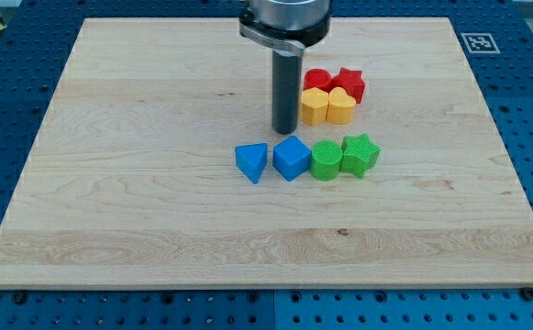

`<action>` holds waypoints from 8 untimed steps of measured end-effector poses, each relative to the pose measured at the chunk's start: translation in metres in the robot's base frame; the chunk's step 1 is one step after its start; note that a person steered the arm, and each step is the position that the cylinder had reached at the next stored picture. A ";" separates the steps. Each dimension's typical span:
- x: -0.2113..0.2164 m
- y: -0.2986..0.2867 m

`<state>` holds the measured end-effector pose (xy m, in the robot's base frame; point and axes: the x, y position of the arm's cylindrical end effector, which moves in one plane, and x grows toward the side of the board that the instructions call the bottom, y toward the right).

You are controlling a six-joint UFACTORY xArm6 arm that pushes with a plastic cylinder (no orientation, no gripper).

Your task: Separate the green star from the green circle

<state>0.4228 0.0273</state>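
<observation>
Tip (285,131) just behind blue cube.

Pale wooden board (156,211) on blue perforated table (9,92).

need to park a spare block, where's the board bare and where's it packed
Bare: the board left of the blue triangle, and the strip below the row. Crowded: blue cube, green circle, green star touching, red and yellow blocks above, my tip beside them.
</observation>
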 end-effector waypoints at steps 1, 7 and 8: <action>0.019 0.017; 0.085 0.097; 0.105 0.099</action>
<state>0.5277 0.1258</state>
